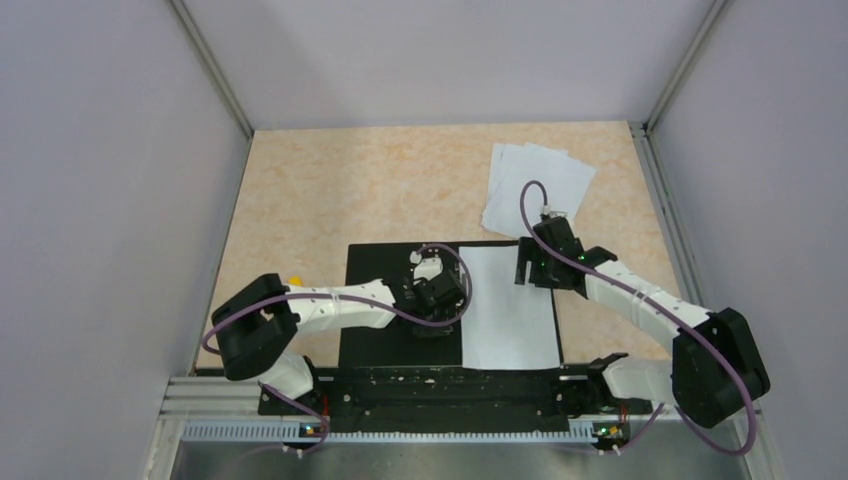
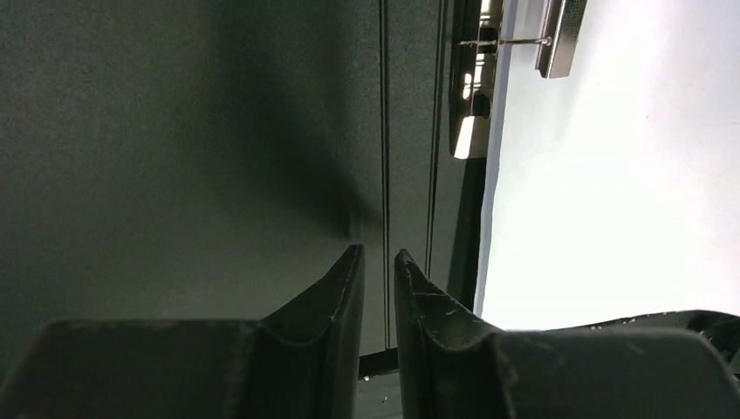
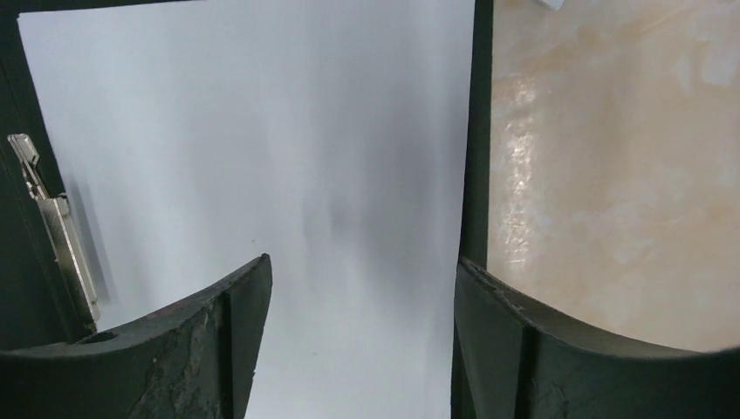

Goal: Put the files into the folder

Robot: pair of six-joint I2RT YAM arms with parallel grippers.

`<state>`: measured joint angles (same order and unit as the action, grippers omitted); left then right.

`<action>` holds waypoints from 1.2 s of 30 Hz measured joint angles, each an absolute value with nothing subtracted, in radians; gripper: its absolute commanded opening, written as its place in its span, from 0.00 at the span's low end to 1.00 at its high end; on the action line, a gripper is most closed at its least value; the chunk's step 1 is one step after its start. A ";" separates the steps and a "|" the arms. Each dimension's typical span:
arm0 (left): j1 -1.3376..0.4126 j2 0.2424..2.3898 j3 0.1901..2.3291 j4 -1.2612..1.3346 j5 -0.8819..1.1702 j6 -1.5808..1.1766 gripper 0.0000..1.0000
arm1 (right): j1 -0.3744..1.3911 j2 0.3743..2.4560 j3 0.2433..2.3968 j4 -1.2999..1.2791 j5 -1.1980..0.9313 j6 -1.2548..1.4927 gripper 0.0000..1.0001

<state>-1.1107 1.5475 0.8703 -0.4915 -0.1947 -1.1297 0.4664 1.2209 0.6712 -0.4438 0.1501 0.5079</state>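
The folder [image 1: 385, 320] lies open in the middle of the table, black inner faces up. One white sheet [image 1: 508, 310] lies flat on its right half. The other files [image 1: 535, 185] lie fanned at the back right. My left gripper [image 1: 428, 268] is slightly open and empty, low over the left inner face [image 2: 174, 157] beside the spine; the metal clip [image 2: 471, 96] and the sheet [image 2: 611, 192] show just ahead of it [image 2: 378, 255]. My right gripper [image 1: 530, 262] is open and empty over the sheet's far right part [image 3: 262, 131]; its fingertips [image 3: 362, 266] straddle the sheet's right edge.
A small yellow block [image 1: 294, 279] peeks out beside the left arm, left of the folder. The beige tabletop [image 3: 611, 175] lies right of the folder's edge [image 3: 478, 131]. Grey walls stand on the left, right and back. The arm bases and rail are at the near edge.
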 measured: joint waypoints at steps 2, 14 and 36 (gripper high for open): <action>-1.100 1.547 0.870 -0.489 -0.189 -1.119 0.26 | 0.461 1.227 0.688 -0.458 0.172 0.509 0.84; -0.780 1.600 1.127 -0.430 -0.078 -0.857 0.63 | 0.215 1.368 0.857 -0.386 0.128 0.563 0.92; -0.544 2.460 2.056 -0.260 0.324 -0.659 0.75 | -0.115 1.918 1.184 -0.030 -0.079 0.707 0.99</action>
